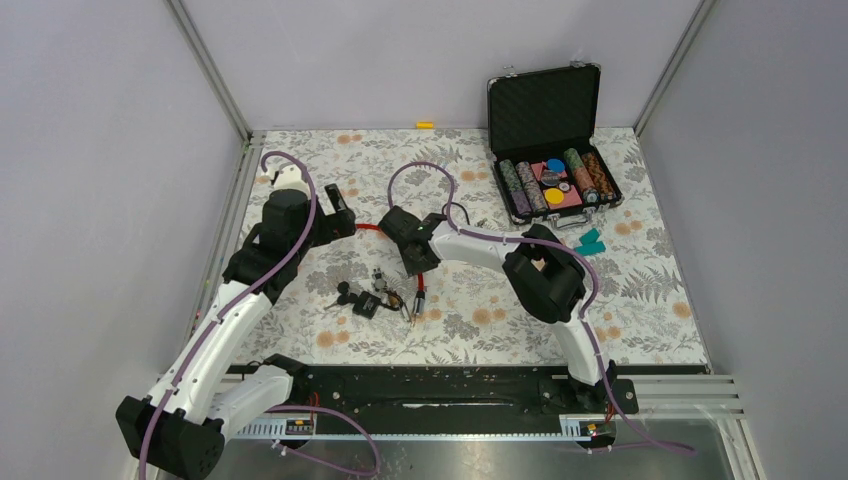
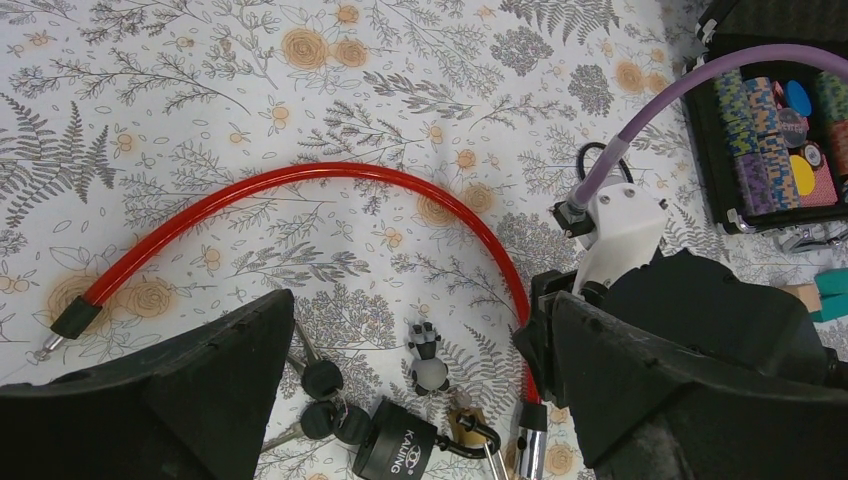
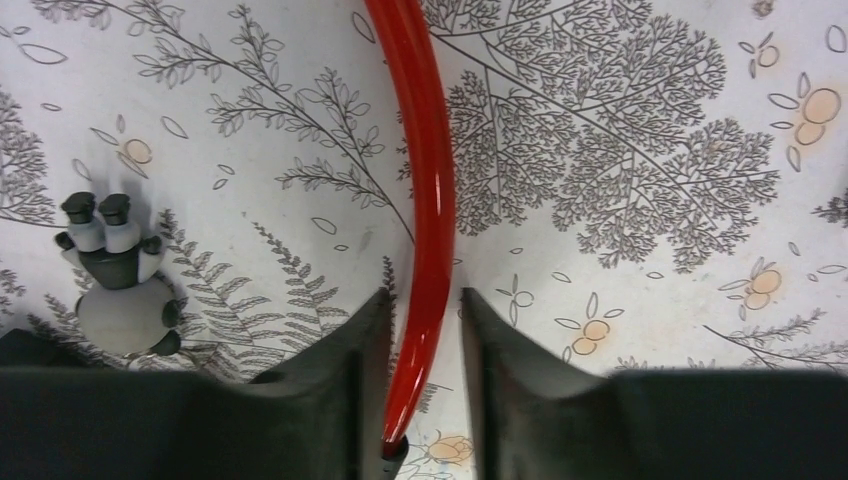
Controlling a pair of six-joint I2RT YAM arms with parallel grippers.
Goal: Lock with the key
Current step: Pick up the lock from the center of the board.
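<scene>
Straddled the red cable [image 3: 430,180] with the right gripper [image 3: 425,300], fingers narrowed to either side but not pinching, a sliver of cloth showing beside the cable. Seemingly lined up that way to take hold close to the cable's near end [image 2: 530,425], which bears the silver lock cylinder. Held the left gripper [image 2: 415,300] spread wide and empty above the black-headed keys [image 2: 322,380], probably waiting there to pick up a key. Could not tell whether a key already sat in the lock. Lay mid-table on the floral tablecloth [image 1: 650,290], bent in a broad arch. Rested one capped end [image 2: 70,318] out by the left arm, brought the other down pointing at the near edge, just beside the separate black padlock. Ran straight between the right fingers, long axis in line with their reach. Sat near the lock, a small grey-and-white figurine charm [image 3: 115,280]. Stood open at the far right corner, well apart, a poker chip case [image 1: 550,110].
</scene>
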